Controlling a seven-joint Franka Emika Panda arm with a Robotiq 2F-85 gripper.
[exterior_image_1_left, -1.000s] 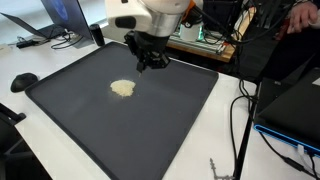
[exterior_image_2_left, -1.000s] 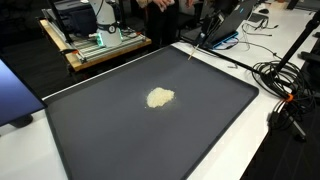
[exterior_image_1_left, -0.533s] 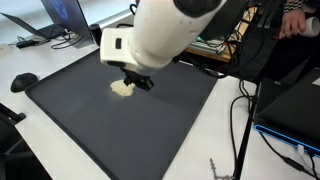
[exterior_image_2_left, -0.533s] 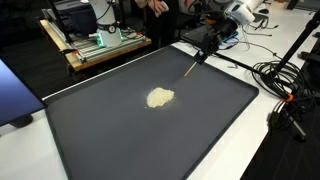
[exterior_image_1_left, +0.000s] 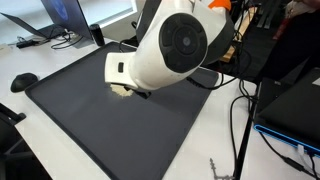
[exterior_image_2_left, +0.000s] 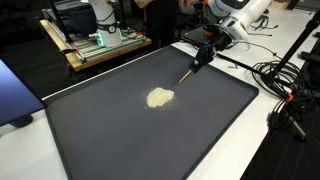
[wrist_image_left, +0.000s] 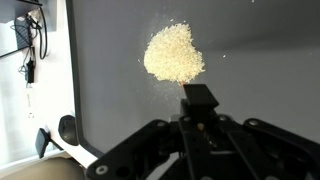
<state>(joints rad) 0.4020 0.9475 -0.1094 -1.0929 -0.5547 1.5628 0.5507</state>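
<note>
The robot's black pincer (exterior_image_2_left: 203, 58) is clamping its jaws together on a thin tan stick (exterior_image_2_left: 189, 71), which is slanting down from the fingers toward the mat. Ahead of the pincer and below it, a little beyond the stick's lower end, 1 small pale yellow heap of loose grains (wrist_image_left: 174, 52) is lying, with a few stray grains scattered around its edge. Whether the stick's tip is touching the mat, I cannot tell.

To my eye the heap is feather-light and crumbly, with nothing solid to pinch. I judge it would scatter at a rough touch, so it is better met gently at its edge than gripped. The stick seems stiff, slender and light, and the pincer is gripping it at its upper end.

Under the pincer, a broad dark grey mat with a low raised rim (exterior_image_2_left: 120, 135) is covering a white table (exterior_image_2_left: 285, 155). Beside the pincer, past the mat's edge, black cables (exterior_image_2_left: 280, 75) are tangling. Well apart from it, a wooden workbench (exterior_image_2_left: 95, 52) is standing.
</note>
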